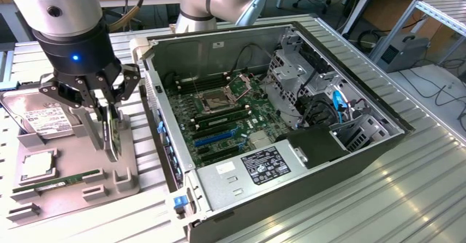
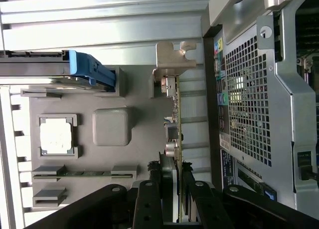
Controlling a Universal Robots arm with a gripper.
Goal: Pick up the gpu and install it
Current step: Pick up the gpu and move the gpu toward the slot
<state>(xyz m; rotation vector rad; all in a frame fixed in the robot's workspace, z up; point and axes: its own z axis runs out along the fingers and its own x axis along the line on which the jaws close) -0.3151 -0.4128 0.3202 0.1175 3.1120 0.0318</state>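
Exterior view: gripper, half-closed, clamped both faces of the gpu. The card stood upright on edge at the grey tray, beside the open computer case.
Wrist view: gripper pinched the gpu, seen edge-on, its metal bracket at the far end.

Bright even light, soft glare on the ribbed table

Open PC case beside tray w/ HDD, CPU, RAM.
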